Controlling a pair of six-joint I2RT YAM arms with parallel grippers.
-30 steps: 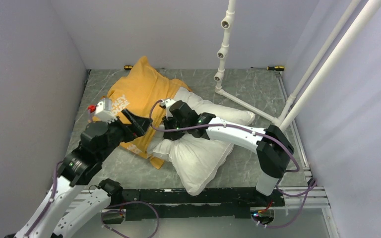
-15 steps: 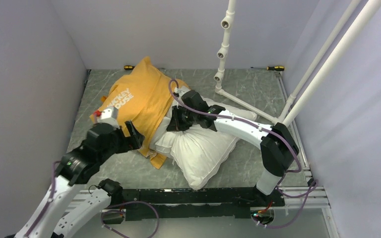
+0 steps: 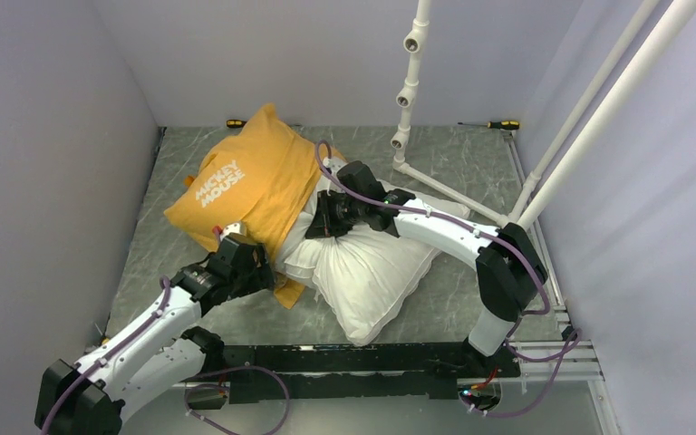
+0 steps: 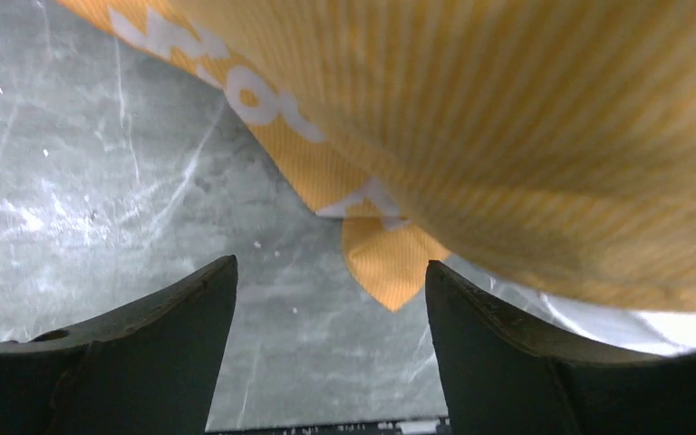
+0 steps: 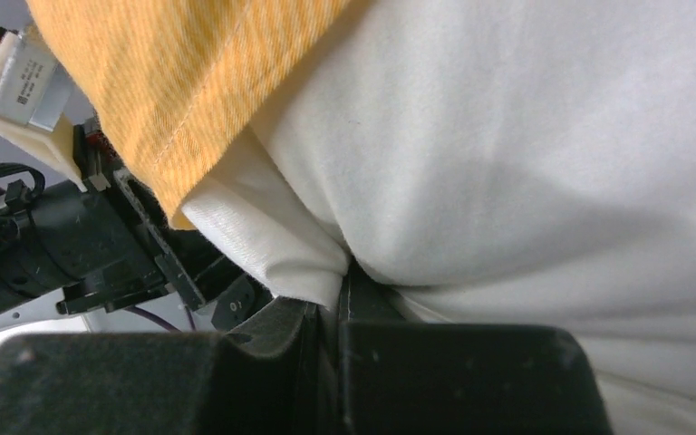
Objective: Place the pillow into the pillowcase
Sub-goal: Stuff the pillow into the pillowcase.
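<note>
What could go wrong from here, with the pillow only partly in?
1. Right tool pinches only a thin fold of pillow at the case mouth; a push may pull the fold free.
2. Left tool is open and holds nothing, with the case's corner just ahead of it. Unheld, the case could slide along with the pillow instead of taking it in.

A: How does the left arm stand?

B: It is bent sharply at the elbow, reaching from its base toward the left side of the pillow. The left gripper is just beside that side, with its jaws apart and nothing between them.

A: And the right arm?

B: It bends at the elbow right of the pillow, and its forearm crosses above the pillow. The right gripper points down at the pillow's far-left edge, with its fingers pinched on a fold of the white fabric.
</note>
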